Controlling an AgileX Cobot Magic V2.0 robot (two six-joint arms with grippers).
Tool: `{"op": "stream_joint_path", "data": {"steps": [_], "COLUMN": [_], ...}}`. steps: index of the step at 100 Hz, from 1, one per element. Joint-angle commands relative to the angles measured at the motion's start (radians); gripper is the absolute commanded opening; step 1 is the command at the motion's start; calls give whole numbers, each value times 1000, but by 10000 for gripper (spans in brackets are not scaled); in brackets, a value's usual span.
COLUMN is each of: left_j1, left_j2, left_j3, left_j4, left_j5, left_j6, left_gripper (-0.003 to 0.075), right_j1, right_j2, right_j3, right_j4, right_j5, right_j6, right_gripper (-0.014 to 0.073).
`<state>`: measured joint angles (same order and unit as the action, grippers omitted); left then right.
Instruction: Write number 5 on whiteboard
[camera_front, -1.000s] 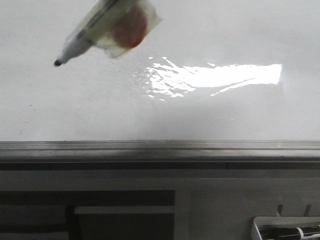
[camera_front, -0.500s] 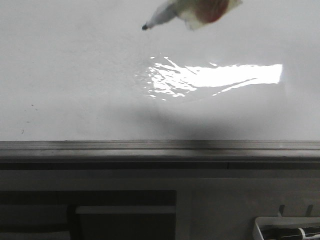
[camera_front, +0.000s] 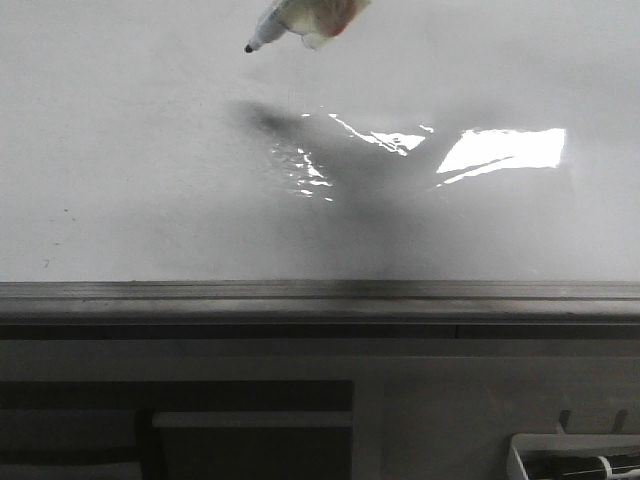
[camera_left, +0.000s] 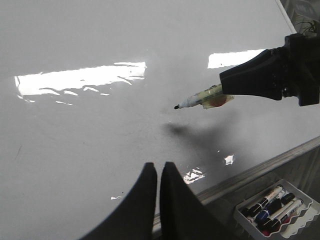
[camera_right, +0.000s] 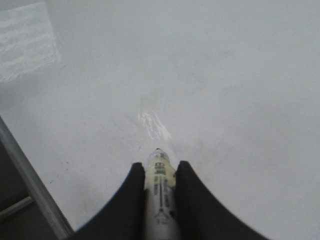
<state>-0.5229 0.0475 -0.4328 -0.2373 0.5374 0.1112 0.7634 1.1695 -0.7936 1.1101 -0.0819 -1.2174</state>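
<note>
The whiteboard (camera_front: 150, 200) lies flat under both arms, its grey rail (camera_front: 320, 292) along the near edge, and as far as these views show it carries no number 5: no stroke of ink anywhere. What you steer by is the marker (camera_left: 196, 100), pinched between the fingers of the right gripper (camera_right: 160, 175). Its black tip hangs above the board, apart from the surface; you can read that from the gap between the tip and its dark shadow on the gloss. The pen's long axis points out of the jaws and slants down toward the board, with the tip well beyond the rail. To start the top stroke, I judge you need only bring the tip down along that slant.

The left gripper (camera_left: 158, 172) hovers nearer the rail with its fingers pressed together on nothing, and it looks the idler of the two.

The left wrist view gives you the pen side-on, so the gap shows plainly; it also shows a tray of spare markers (camera_left: 272, 207) just outside the rail. The right wrist view looks down the barrel, so the height is lost there, but the heading is clear. In the front view only the tip end enters from above, blurred.
</note>
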Motion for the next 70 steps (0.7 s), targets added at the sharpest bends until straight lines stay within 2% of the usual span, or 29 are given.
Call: {"op": "stream_joint_path", "data": {"steps": [1, 44, 70], "left_j1": [2, 2, 2], "left_j2": [13, 13, 13], "left_j3": [-24, -24, -24], "left_j4": [-28, -55, -85], "left_j5": [-84, -84, -80], "left_j6": [-9, -9, -9], "left_gripper": [-20, -20, -20], "right_j1": [0, 0, 0], "right_j2": [-13, 35, 44], "right_j3": [-40, -40, -40], "right_j4": [4, 78, 79], "right_j5": [-64, -126, -175], "right_j6": [-12, -14, -14], "right_gripper": [-39, -39, -40]}}
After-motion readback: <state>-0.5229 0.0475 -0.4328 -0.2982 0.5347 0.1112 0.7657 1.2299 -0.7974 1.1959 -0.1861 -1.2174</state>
